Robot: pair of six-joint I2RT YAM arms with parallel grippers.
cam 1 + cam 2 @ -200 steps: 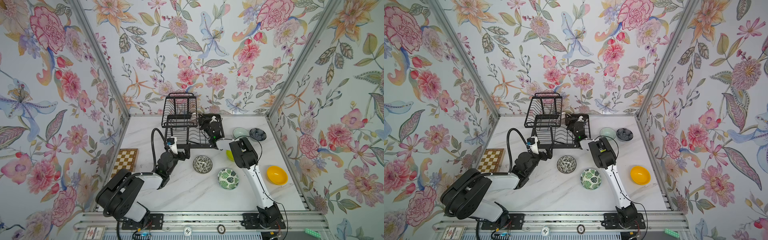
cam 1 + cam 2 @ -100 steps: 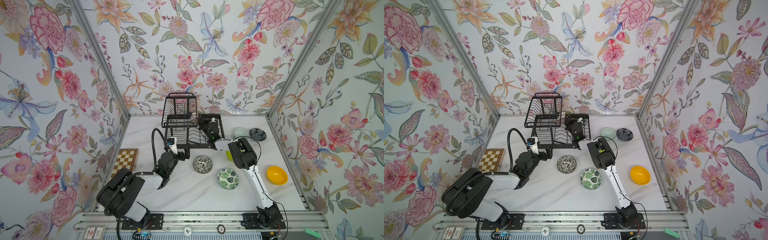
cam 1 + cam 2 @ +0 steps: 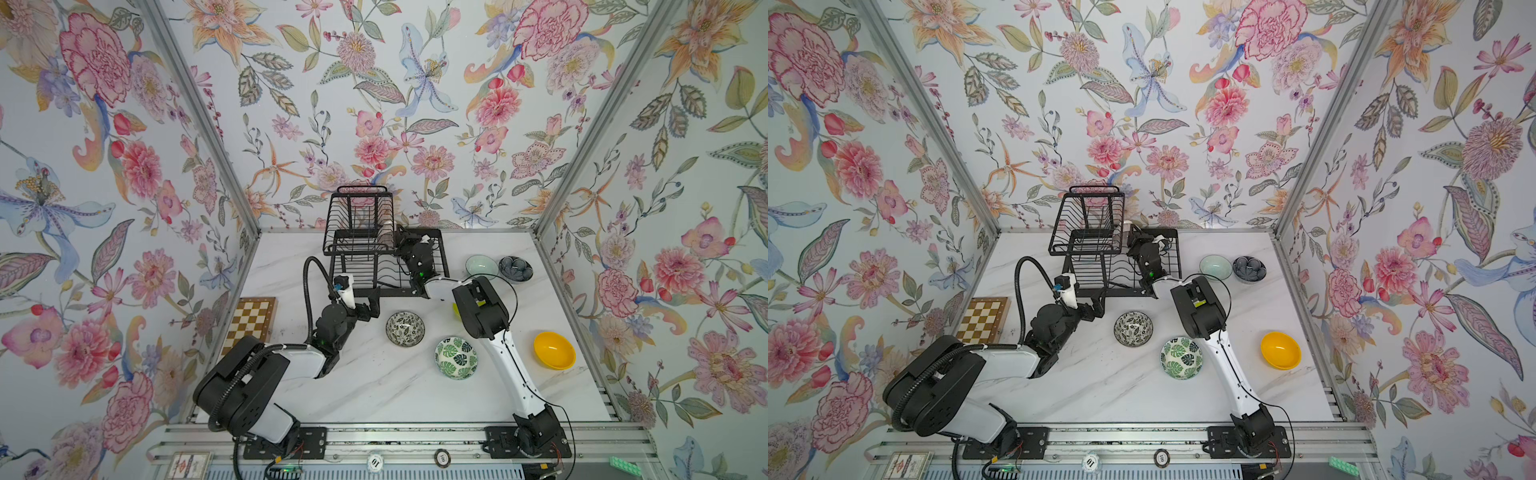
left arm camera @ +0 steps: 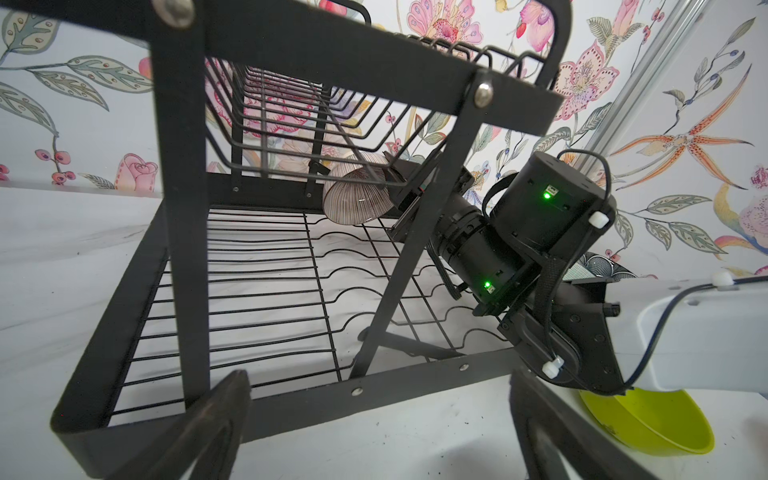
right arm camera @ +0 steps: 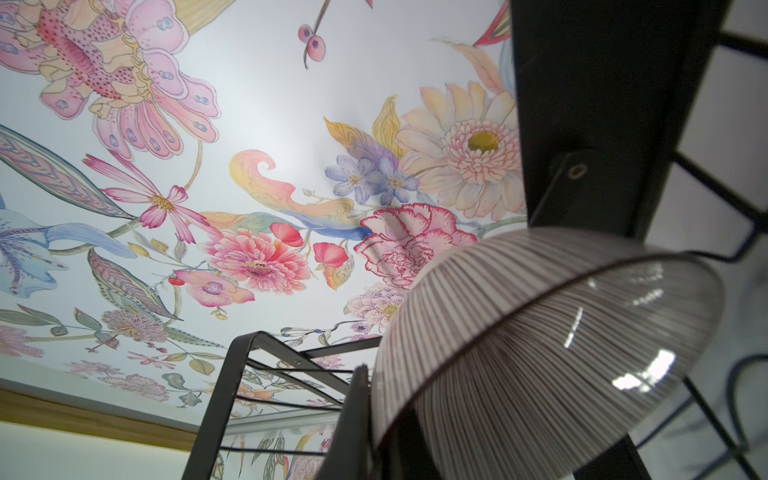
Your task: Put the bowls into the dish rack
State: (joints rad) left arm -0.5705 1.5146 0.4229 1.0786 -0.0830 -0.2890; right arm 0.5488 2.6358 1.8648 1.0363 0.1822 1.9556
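The black wire dish rack (image 3: 443, 257) (image 3: 1177, 257) (image 4: 374, 384) stands at the back of the table. My right gripper (image 3: 400, 242) (image 3: 1133, 240) (image 5: 380, 424) reaches in under the upper basket, shut on the rim of the pink ribbed bowl (image 4: 357, 199) (image 5: 540, 332), which is tilted above the lower tray. My left gripper (image 3: 371, 303) (image 3: 1097, 306) (image 4: 380, 419) is open and empty at the rack's front bar. On the table sit the black-and-white bowl (image 3: 405, 328), green-leaf bowl (image 3: 456, 357), orange-yellow bowl (image 3: 554, 350), celadon bowl (image 3: 481, 266) and dark blue bowl (image 3: 515, 268). The lime bowl (image 4: 648, 424) lies mostly hidden under the right arm.
A chessboard (image 3: 253, 320) lies at the left edge of the table. The right arm's elbow (image 3: 480, 307) hangs over the table between the rack and the loose bowls. Floral walls close in three sides.
My right gripper has carried the pink bowl slightly further left, deeper under the upper basket. The left arm has not moved.
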